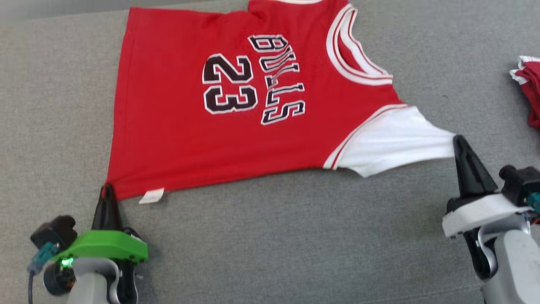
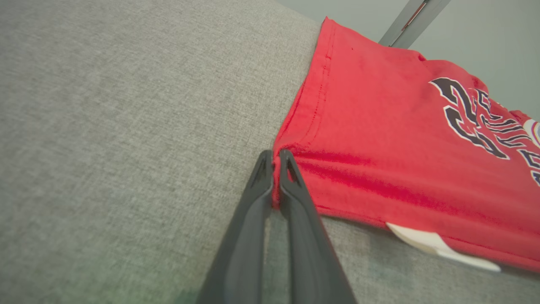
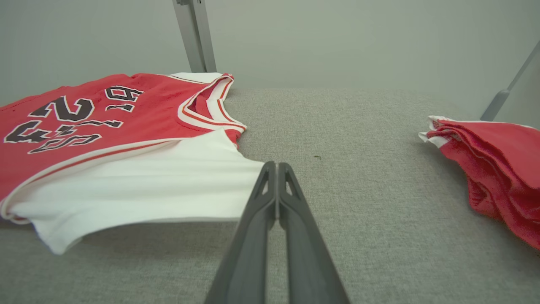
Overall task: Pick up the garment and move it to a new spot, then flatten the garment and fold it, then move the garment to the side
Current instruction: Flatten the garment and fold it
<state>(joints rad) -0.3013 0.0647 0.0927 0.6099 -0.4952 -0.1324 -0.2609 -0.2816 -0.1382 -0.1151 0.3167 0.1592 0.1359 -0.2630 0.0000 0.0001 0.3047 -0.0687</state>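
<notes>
Grey fabric bench (image 1: 270,236). Nearest: left claw (image 1: 108,188) pinched shut on the hem corner, beside the white tag (image 1: 152,196); right claw (image 1: 457,140) pinched shut on the white sleeve (image 1: 392,141) tip. Between them: garment (image 1: 177,135), stretched nearly flat, lettering up. Far right: red-and-white bundle (image 1: 529,88), well apart. Judged: flattening in hand; fold and move aside not yet done.

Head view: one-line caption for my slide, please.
Left pincer pinches the hem corner and right pincer the white sleeve of a red Bulls 23 jersey spread on grey fabric.
</notes>
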